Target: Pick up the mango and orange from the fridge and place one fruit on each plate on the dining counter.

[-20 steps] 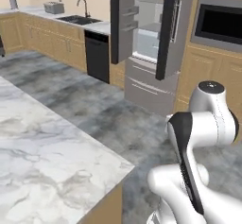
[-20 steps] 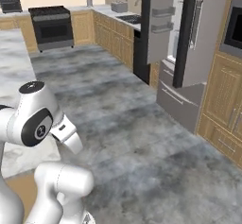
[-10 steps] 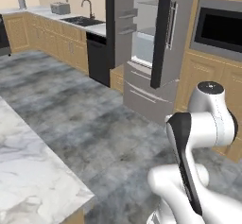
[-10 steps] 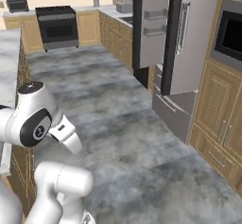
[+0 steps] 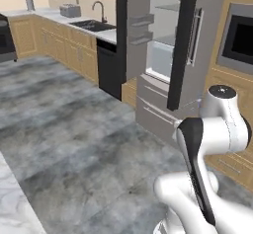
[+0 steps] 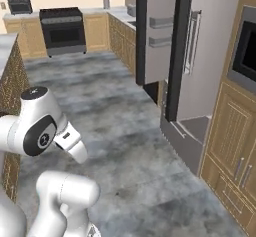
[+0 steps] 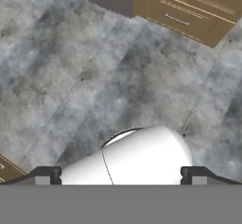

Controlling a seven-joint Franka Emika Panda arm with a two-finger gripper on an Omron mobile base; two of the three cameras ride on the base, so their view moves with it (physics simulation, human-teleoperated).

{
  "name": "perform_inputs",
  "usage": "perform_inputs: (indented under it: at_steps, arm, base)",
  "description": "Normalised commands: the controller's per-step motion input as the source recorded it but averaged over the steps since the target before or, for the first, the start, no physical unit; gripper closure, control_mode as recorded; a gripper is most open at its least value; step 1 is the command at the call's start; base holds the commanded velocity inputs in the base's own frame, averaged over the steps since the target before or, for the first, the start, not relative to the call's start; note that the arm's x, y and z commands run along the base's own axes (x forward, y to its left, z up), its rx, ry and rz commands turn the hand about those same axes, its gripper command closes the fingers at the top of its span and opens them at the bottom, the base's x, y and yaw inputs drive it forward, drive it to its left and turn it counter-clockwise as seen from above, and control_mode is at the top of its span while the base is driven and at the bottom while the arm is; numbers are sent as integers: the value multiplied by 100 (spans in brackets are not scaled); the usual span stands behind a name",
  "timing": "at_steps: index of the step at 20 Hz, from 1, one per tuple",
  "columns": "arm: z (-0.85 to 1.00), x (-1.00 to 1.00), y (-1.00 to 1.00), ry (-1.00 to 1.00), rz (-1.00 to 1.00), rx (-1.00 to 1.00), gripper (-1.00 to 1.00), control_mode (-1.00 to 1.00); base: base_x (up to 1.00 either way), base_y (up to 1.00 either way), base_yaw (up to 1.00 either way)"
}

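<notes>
Fridge [image 5: 170, 45]: It stands tall ahead of the robot. Both dark grey doors hang open. One door has a long silver handle [image 5: 197, 35]. Inside it is white, with grey shelves. A steel drawer [image 5: 158, 112] sits low at the front.
Door bins [image 6: 162, 16]: Grey bins line the inside of the far door.
Fruit: I cannot see any fruit in the fridge from here.
Dining counter [image 5: 12, 208]: A white-grey marble corner shows at the lower left of the left base view. Its brown wooden side [image 6: 10, 91] shows at the left of the right base view.
Arm [image 5: 212, 144]: The white arm is folded up close to the base. It is well apart from the fridge.
Claw [image 7: 120, 173]: It points down at the floor. The two dark tips [image 7: 45, 173] stand wide apart. Nothing is between them.
Floor [image 7: 94, 76]: Grey stone tiles lie under the claw.
Wood drawers [image 7: 184, 10]: They show at the top of the hand view.
Dishwasher [image 5: 108, 70]: A black one sits left of the fridge, under the counter.
Sink [image 5: 94, 24]: It is in the wall counter, with a dark tap.
Stove [image 6: 62, 30]: A dark stove stands at the far wall.
Microwave [image 5: 242, 43]: A black one is built into the wood wall, right of the fridge.
</notes>
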Motion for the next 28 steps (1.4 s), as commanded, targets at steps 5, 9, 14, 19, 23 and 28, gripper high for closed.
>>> perform_inputs:
  at_steps: [5, 9, 14, 19, 23, 28]
  arm:
    - [0, 0, 0, 0, 0, 0, -100, 100]
    - [0, 0, 0, 0, 0, 0, -100, 100]
    - [0, 0, 0, 0, 0, 0, -100, 100]
    - [0, 0, 0, 0, 0, 0, -100, 100]
    - [0, 0, 0, 0, 0, 0, -100, 100]
    - [0, 0, 0, 0, 0, 0, -100, 100]
  base:
    - [100, 6, 4]
    - [100, 21, 0]
    - [100, 29, -13]
    - [100, 36, -45]
    - [100, 41, -64]
    - [100, 10, -59]
